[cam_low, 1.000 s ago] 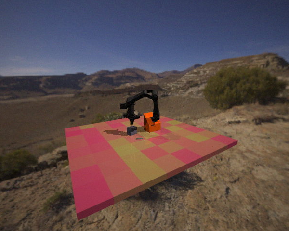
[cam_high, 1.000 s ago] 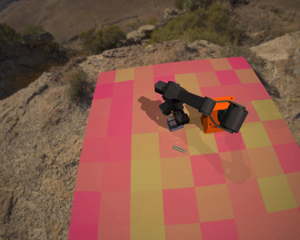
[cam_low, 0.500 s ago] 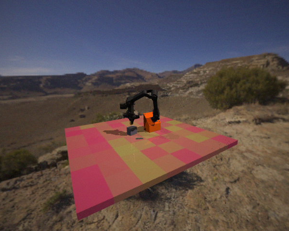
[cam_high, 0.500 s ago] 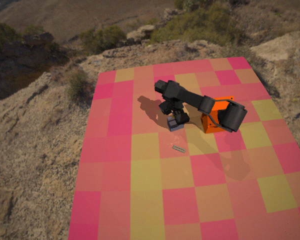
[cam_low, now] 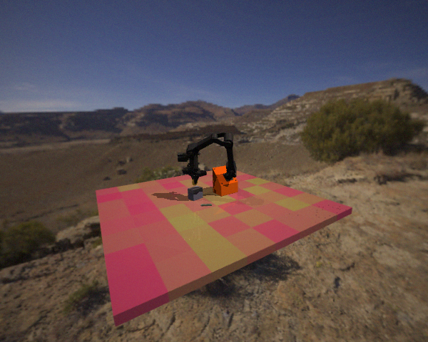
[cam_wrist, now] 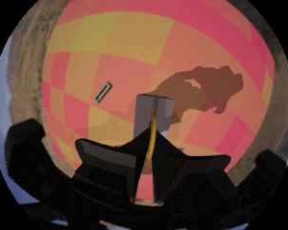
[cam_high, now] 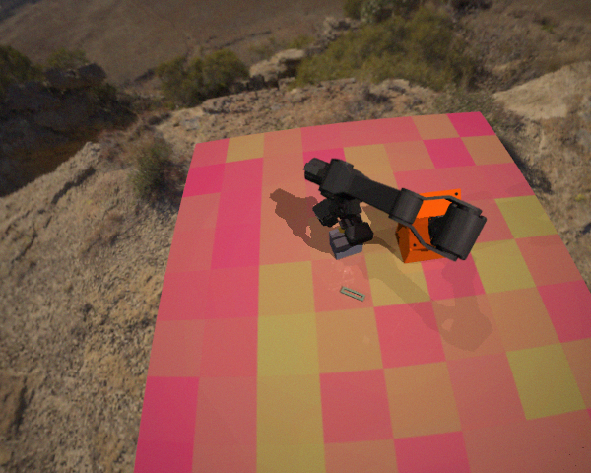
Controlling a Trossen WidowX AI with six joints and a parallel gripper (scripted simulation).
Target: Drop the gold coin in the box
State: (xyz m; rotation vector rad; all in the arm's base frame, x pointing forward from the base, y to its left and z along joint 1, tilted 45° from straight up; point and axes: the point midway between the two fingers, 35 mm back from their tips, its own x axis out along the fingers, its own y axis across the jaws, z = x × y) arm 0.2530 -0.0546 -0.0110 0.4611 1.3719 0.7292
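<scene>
pincer (cam_wrist: 150, 165) clamped on gold coin (cam_wrist: 154, 133), above grey box (cam_wrist: 146, 114)

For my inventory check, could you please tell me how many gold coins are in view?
1. The gold coin is held edge-on in the end effector, just above the grey box. The green holder stands without a coin.

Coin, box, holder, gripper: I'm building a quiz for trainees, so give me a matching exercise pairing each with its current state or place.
Things:
1. coin
2. grey box
3. green holder
4. gripper

States:
A. lies empty on the mat
B. shut on a thin thing
C. held edge-on above the box
D. sits directly under the gripper

Pairs: 1-C, 2-D, 3-A, 4-B
</scene>
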